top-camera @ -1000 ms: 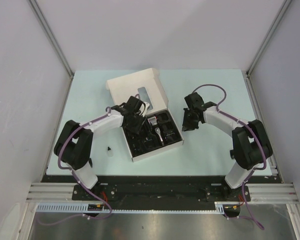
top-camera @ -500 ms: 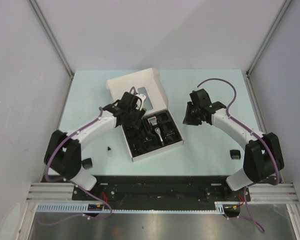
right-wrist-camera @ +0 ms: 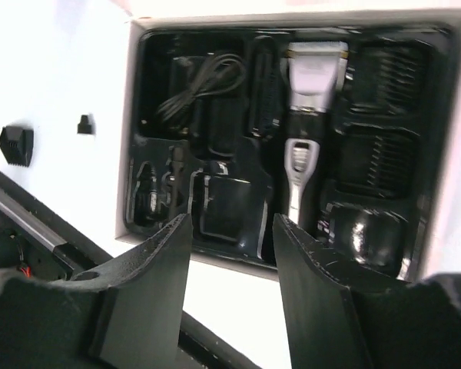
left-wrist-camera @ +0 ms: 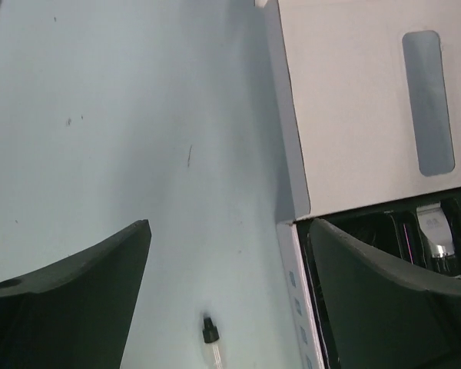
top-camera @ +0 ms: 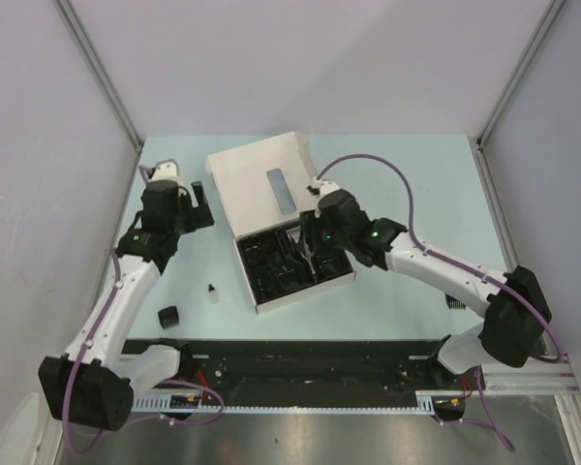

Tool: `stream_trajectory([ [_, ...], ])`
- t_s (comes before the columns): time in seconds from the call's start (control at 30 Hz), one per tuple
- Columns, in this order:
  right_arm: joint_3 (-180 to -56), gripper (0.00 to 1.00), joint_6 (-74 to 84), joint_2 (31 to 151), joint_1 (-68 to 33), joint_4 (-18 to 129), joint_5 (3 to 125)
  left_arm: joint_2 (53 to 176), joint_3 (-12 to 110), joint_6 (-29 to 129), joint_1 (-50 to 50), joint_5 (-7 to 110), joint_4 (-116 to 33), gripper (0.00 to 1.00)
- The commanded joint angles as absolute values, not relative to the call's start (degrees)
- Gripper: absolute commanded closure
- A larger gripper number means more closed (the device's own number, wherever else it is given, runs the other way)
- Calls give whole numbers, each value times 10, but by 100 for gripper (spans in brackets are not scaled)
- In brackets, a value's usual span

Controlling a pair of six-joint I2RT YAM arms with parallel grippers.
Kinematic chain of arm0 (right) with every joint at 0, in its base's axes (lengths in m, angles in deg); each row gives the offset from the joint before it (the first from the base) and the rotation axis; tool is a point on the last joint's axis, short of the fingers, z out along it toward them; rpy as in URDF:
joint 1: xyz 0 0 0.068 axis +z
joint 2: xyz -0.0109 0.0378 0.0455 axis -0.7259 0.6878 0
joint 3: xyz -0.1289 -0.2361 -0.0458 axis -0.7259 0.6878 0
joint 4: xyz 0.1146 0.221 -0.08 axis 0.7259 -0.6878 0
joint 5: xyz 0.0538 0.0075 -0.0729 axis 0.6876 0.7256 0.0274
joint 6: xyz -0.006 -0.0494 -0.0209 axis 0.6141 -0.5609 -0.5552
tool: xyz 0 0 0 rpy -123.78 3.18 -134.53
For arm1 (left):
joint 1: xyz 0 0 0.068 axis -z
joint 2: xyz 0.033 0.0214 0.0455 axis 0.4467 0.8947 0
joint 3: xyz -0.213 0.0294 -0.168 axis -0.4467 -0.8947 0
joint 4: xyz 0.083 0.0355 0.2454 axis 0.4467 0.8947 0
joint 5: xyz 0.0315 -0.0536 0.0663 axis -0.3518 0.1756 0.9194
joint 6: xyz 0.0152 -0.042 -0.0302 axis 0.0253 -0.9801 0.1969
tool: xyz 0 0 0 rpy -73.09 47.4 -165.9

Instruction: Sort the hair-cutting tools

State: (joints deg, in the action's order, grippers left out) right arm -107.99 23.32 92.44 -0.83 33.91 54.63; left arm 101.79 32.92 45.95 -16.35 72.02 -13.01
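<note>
The table point(top-camera: 416, 174) is a pale blue-green sheet filling the middle of the top view, its near edge meeting a black rail point(top-camera: 300, 351) at the bottom. A white box point(top-camera: 247, 189) sits on it just left of centre, turned at an angle, its windowed lid folded back toward the upper left; lower left of the box, well apart from it, a black comb guard point(top-camera: 168, 315) lies near the bottom edge; between that guard and the box rests a small clear bottle point(top-camera: 212, 290) with a black cap; at lower right a small dark ribbed piece point(top-camera: 452, 302) lies near the edge, too small to name.
</note>
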Motion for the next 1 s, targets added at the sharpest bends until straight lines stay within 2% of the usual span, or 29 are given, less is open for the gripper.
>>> stream_trajectory([
  [0.0, -1131, 47, 192, 975, 48, 400, 520, 967, 275, 392, -184, 704, -127, 9],
  [0.2, -1241, 45, 170, 1096, 122, 377, 508, 936, 249, 327, -241, 640, -100, 7],
  [0.33, -1350, 44, 211, 1189, 154, 296, 477, 953, 358, 313, -317, 609, -76, 7],
  [0.4, -1391, 44, 215, 1210, 170, 283, 483, 954, 391, 313, -322, 635, -73, 7],
  [0.57, -1398, 43, 212, 1257, 196, 352, 517, 966, 451, 319, -323, 693, -73, 6],
  [0.77, -1494, 43, 243, 1364, 197, 320, 572, 965, 457, 311, -323, 724, -73, 6],
  [0.97, -1587, 43, 269, 1444, 194, 261, 577, 977, 455, 315, -323, 726, -73, 6],
])
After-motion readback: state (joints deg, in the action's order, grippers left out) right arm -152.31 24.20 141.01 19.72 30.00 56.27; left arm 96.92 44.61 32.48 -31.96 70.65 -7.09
